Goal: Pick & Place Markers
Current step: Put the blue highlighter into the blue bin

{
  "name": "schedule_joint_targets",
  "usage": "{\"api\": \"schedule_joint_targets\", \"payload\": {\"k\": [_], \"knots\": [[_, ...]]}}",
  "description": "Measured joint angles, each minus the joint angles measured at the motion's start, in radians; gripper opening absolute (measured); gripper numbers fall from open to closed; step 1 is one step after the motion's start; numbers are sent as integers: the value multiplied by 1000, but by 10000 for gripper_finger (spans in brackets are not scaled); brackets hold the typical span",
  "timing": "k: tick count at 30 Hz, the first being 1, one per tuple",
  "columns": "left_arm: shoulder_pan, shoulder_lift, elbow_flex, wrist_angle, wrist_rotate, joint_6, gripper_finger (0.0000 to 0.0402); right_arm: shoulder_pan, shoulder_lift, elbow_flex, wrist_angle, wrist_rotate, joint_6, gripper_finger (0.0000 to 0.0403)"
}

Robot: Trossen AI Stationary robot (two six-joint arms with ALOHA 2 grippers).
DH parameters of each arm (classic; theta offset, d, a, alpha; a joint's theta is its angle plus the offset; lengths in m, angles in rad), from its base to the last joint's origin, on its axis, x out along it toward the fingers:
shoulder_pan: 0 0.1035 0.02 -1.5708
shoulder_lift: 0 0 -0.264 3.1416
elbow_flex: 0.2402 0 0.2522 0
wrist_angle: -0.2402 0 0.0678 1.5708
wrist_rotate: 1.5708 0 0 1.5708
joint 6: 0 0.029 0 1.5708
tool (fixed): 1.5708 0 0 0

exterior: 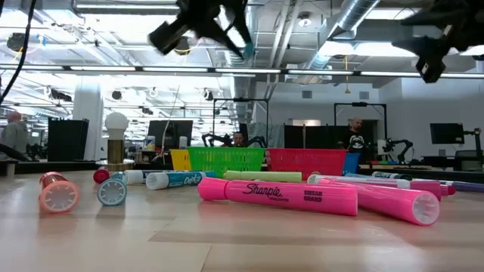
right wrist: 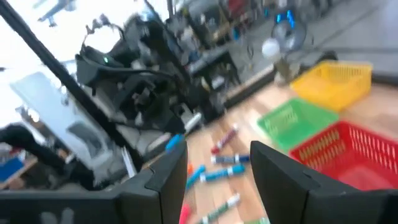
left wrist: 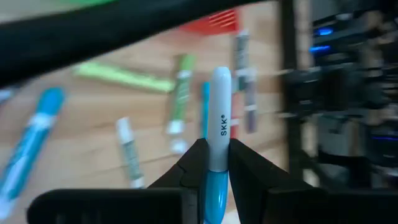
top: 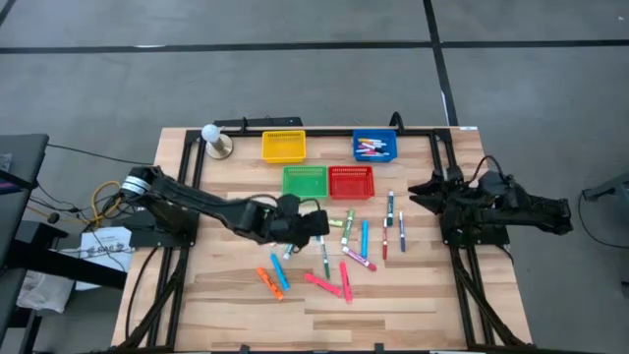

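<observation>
Several markers (top: 372, 147) already lie in the blue basket (top: 375, 146), while many more remain scattered on the table (top: 423, 285) in front of the green basket (top: 305, 180) and red basket (top: 351, 182). Raised above that scatter, the left gripper (left wrist: 213, 163) is clamped on a blue-and-white marker (left wrist: 217, 124). Over the table's right side, the right gripper (right wrist: 217, 163) moves with fingers apart, holding nothing. Most of the sorting looks undone.

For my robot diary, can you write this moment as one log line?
left gripper: shut on white-and-blue marker, above table | right gripper: open, moving over table's right side
</observation>
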State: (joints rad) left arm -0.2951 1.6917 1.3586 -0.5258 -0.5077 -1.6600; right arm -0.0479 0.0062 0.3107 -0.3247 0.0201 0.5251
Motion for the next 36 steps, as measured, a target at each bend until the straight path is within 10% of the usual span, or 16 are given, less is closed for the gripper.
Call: {"api": "schedule_joint_targets", "payload": {"k": [18, 36], "knots": [[220, -6, 2, 493, 210, 401, 51, 2, 201, 0, 240, 5, 104, 154], [309, -7, 3, 505, 321, 434, 52, -15, 676, 0, 700, 5, 133, 285]]}}
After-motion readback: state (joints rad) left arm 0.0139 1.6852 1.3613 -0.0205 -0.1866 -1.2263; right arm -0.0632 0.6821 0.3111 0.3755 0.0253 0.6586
